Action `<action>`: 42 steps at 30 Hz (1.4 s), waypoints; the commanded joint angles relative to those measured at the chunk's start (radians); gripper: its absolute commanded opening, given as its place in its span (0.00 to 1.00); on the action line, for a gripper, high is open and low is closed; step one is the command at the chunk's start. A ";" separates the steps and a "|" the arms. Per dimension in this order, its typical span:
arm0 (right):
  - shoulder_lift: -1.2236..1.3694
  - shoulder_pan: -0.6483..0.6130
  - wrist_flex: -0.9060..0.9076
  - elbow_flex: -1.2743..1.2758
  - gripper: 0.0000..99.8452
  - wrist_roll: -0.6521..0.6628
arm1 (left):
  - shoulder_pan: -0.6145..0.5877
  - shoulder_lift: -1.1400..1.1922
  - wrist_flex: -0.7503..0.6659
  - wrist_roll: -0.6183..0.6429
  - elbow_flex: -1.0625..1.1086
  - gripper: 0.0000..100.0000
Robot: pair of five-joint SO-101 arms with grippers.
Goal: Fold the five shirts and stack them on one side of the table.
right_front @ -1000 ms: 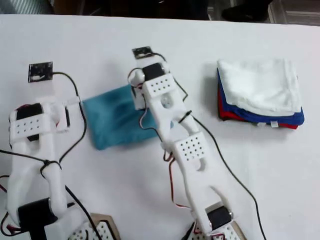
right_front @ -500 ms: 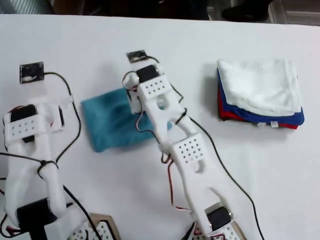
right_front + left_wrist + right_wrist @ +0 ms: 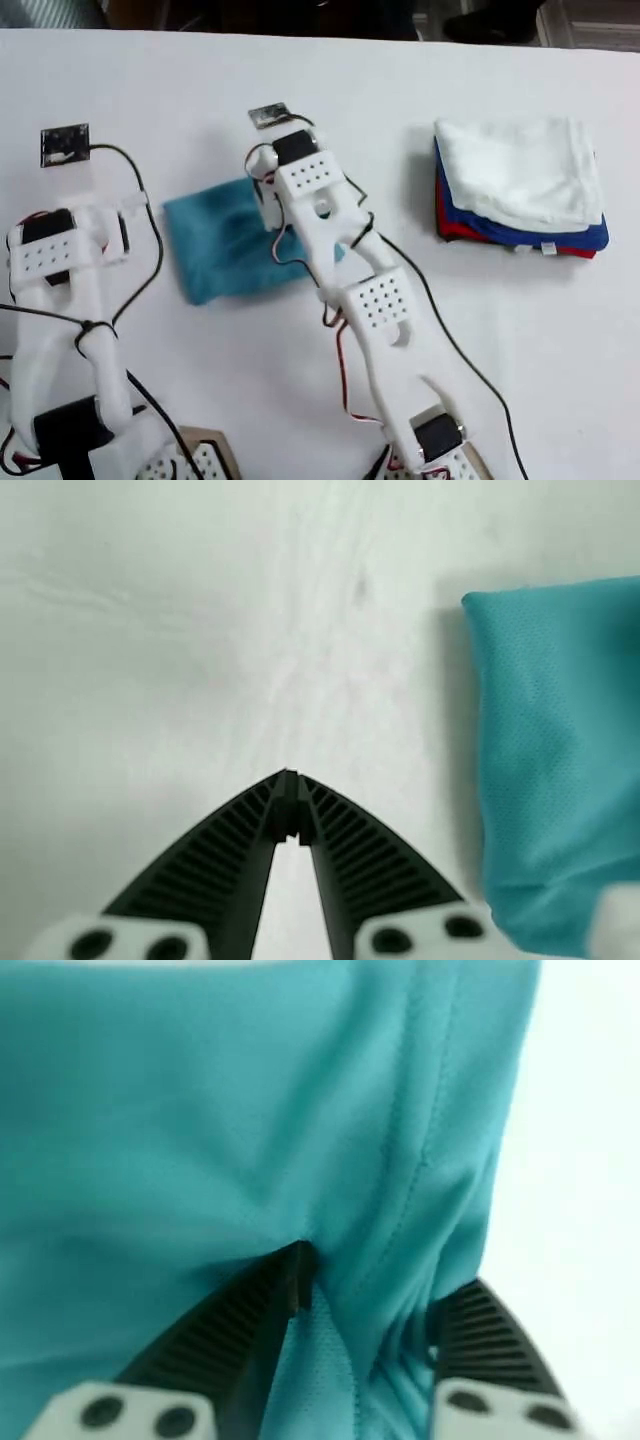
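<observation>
A folded teal shirt (image 3: pixel 222 250) lies on the white table left of centre. The right arm (image 3: pixel 315 200) leans over the shirt's right edge. My right gripper (image 3: pixel 385 1295) holds a bunched fold of the teal shirt (image 3: pixel 250 1110) between its fingers. My left gripper (image 3: pixel 290 785) is shut on nothing, its tips just above bare table, with the teal shirt (image 3: pixel 560 750) off to one side. The left arm (image 3: pixel 60 255) stands left of the shirt. A stack of folded shirts (image 3: pixel 520 170), white on top of blue and red, sits at the right.
The white table (image 3: pixel 480 330) has bare room in front of the stack and along the far edge. Cables trail from both arms. The arm bases stand at the near edge.
Both arms have shifted a little to the left, and the teal shirt has slid slightly left with the right gripper. The stack has not moved.
</observation>
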 commanded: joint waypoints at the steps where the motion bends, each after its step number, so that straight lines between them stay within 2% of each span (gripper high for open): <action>1: 0.001 -0.042 0.024 0.043 0.04 0.037 | -0.009 -0.035 -0.008 -0.005 -0.008 0.03; 2: 0.001 -0.041 0.024 0.043 0.01 0.049 | -0.009 -0.035 -0.008 -0.005 -0.008 0.03; 6: -0.010 -0.005 0.024 0.037 0.02 0.060 | -0.009 -0.035 -0.008 -0.005 -0.008 0.03; 10: -0.127 0.053 0.024 0.044 0.02 0.077 | -0.009 -0.035 -0.009 -0.005 -0.008 0.03; 22: -0.657 0.114 0.024 0.239 0.02 0.399 | -0.008 -0.035 -0.014 -0.002 -0.016 0.03; 28: -0.837 0.213 0.024 0.249 0.02 0.468 | -0.009 -0.035 -0.009 -0.002 -0.041 0.03; 38: -1.052 0.374 0.015 0.249 0.02 0.654 | -0.006 -0.035 -0.014 -0.005 -0.041 0.03; 42: -1.119 0.432 -0.019 0.249 0.02 0.684 | -0.005 -0.035 -0.015 -0.002 -0.041 0.03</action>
